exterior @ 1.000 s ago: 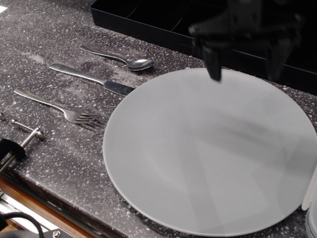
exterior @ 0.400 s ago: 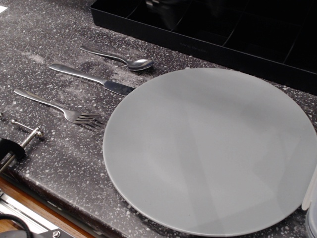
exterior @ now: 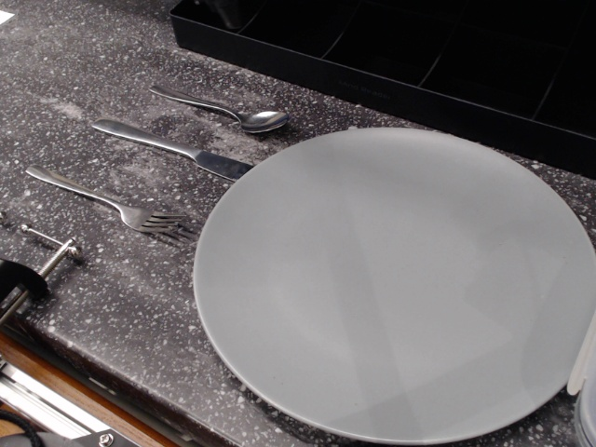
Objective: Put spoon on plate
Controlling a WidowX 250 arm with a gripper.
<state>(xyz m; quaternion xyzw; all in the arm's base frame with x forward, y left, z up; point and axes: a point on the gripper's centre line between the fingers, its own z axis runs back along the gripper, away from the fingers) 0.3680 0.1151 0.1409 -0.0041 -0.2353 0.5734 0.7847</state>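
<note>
While the spoon (exterior: 233,112) lies on the tabletop (exterior: 93,65) beside the plate (exterior: 396,279), only the tip of the claw shows, so its state is unclear.

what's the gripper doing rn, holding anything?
Gripper: only partly in view, so open or closed cannot be told. It isn't holding the spoon, which lies on the counter beside the plate.
</note>
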